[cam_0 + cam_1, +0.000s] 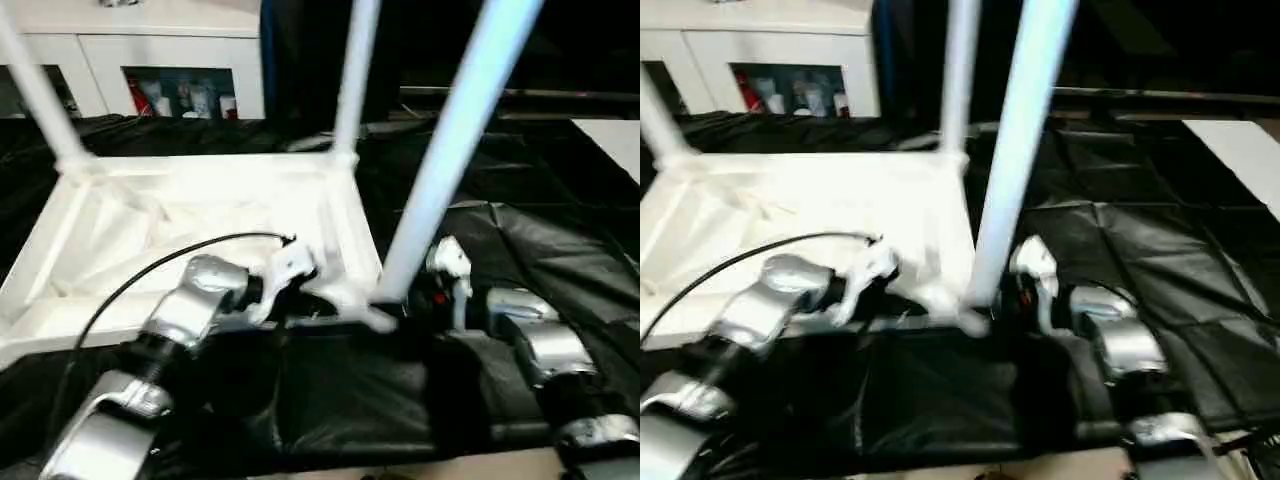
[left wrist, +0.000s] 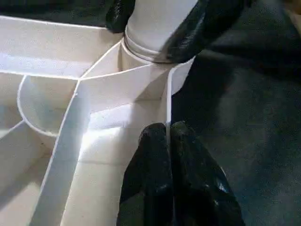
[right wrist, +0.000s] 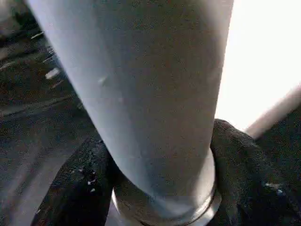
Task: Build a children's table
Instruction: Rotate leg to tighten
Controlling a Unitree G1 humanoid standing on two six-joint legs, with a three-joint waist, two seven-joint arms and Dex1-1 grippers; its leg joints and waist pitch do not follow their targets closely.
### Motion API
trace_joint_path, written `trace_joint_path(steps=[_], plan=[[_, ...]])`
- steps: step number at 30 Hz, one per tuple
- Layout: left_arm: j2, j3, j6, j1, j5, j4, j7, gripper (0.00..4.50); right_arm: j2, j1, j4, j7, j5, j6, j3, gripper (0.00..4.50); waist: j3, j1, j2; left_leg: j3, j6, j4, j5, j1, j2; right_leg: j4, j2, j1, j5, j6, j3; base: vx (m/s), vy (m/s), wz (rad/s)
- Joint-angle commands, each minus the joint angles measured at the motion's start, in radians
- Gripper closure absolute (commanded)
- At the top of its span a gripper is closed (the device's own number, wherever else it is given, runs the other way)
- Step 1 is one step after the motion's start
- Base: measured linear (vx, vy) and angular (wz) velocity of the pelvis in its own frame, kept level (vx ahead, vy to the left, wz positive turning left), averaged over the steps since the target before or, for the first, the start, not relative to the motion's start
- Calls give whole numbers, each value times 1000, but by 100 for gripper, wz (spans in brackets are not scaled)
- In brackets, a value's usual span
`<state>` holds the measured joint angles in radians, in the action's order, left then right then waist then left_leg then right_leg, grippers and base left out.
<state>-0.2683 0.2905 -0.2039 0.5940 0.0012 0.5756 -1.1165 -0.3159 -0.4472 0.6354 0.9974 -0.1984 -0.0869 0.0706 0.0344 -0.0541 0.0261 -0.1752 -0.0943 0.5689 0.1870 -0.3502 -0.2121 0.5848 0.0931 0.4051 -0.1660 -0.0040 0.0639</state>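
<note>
A: Entry. The table top (image 1: 200, 240) is seen lying upside down on the black cloth (image 1: 540, 250), ribbed underside up. Three legs are seen upright in corner sockets: one at the far left corner (image 1: 40, 95), one at the far right corner (image 1: 352, 80), one at the near right corner (image 1: 450, 150).

B: What is added by the wrist views?

A: In the left wrist view, the left gripper (image 2: 168, 141) is recorded with its two black fingers pressed together on the thin right edge wall of the top (image 2: 168, 101), the wall pinched between them. The near-right socket (image 2: 141, 59) is shown just beyond, with the leg base seated in it and black fingers (image 2: 207, 23) of the right gripper on either side of it. None of this is resolved from the head.

B: And the right wrist view?

A: The near-right leg (image 3: 150, 94) is shown close, the right gripper (image 3: 162, 188) wrapped around its lowest part, one finger on each side, touching.

B: Arm poses?

A: From the head, the left forearm (image 1: 175, 320) is seen reaching forward and inward across the near edge of the top. The right forearm (image 1: 540, 350) is extended from the near right, wrist turned toward the leg base.
</note>
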Motion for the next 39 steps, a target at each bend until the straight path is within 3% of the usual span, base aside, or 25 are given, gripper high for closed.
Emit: trace_joint_path(steps=[1, 4, 6, 9, 13, 15, 17, 20, 22, 26, 30, 32, 33, 35, 39], plan=[[45, -5, 0, 17, 23, 49, 112, 450, 40, -20, 76, -191, 28, -35, -31, 193, -48, 1, 5, -3, 27, -67, 252, 0, -12, -75, 41, -43, -364, -177, -31, 0, 0, 0], [69, -5, 1, 25, 34, 65, 160, 450, 64, -23, 100, -267, 39, -32, -37, 194, -49, 5, 5, -3, 20, -68, 267, 1, -11, -78, 40, -43, -370, -168, -30, 0, 0, 0], [139, -14, -16, 49, 53, 103, 298, 450, 143, -44, 160, -510, 58, -33, -79, 194, -45, 10, 0, -2, 14, -70, 293, 3, -10, -82, 38, -38, -394, -164, -29, 0, 0, 0], [196, -15, -3, 61, 72, 133, 386, 450, 215, -52, 177, -673, 87, -7, -98, 194, -46, 13, -1, 0, 4, -71, 303, 3, -8, -88, 39, -36, -419, -146, -29, 0, 0, 0], [223, 1, 2, 58, 77, 128, 385, 450, 261, -43, 153, -690, 95, 8, -76, 194, -47, 14, 1, 2, 19, -73, 314, -1, -7, -89, 39, -37, -420, -134, -28, 0, 0, 0], [219, 11, 13, 52, 75, 119, 355, 450, 263, -26, 122, -597, 86, 39, -45, 194, -48, 14, 1, 1, 27, -73, 311, -3, -8, -88, 39, -39, -397, -135, -29, 0, 0, 0], [212, 12, 18, 51, 73, 121, 341, 450, 258, -20, 103, -551, 68, 53, -48, 138, -51, 13, 1, 1, 34, -74, 281, -6, -9, -82, 38, -43, -345, -149, -30, 0, 0, 0], [191, 10, 26, 48, 74, 124, 317, 450, 227, -18, 78, -479, 59, 63, -41, 115, -52, 11, 0, -3, 56, -70, 248, -7, -9, -76, 38, -48, -269, -181, -31, 0, 0, 0], [179, 9, 29, 45, 73, 123, 301, 450, 205, -16, 66, -439, 62, 74, -29, 89, -52, 10, 0, -3, 60, -70, 246, -6, -10, -76, 38, -49, -271, -186, -30, 0, 0, 0], [118, 13, 34, 33, 57, 104, 189, 450, 52, -6, -5, -138, 51, 81, 34, 89, -52, 2, 5, -5, 91, -64, 221, -10, -10, -73, 40, -55, -262, -193, -30, 0, 0, 0], [69, 25, 24, 15, 29, 62, 59, 450, -51, 0, -45, 68, 29, 73, 54, 89, -53, -3, 6, -5, 103, -62, 192, -8, -14, -67, 40, -56, -224, -218, -30, 0, 0, 0], [59, 29, 26, 11, 24, 53, 32, 450, -66, 2, -50, 94, 28, 78, 58, 89, -53, -3, 5, -5, 105, -63, 192, -7, -15, -65, 39, -55, -211, -227, -29, 0, 0, 0], [19, 46, 15, -7, -5, 5, -72, 450, -115, 11, -72, 188, 13, 71, 74, 89, -53, -3, 7, -5, 108, -62, 192, -7, -15, -63, 39, -55, -207, -230, -30, 0, 0, 0], [-6, 58, 2, -18, -23, -26, -132, 450, -142, 18, -84, 239, 4, 63, 84, 89, -52, -7, 5, -6, 114, -62, 189, -5, -18, -61, 40, -55, -197, -242, -30, 0, 0, 0], [-50, 79, -50, -33, -43, -78, -225, 450, -174, 25, -82, 295, 8, 68, 89, 89, -55, -14, 1, -10, 117, -57, 155, -4, -20, -48, 36, -54, -116, -280, -30, 0, 0, 0]])
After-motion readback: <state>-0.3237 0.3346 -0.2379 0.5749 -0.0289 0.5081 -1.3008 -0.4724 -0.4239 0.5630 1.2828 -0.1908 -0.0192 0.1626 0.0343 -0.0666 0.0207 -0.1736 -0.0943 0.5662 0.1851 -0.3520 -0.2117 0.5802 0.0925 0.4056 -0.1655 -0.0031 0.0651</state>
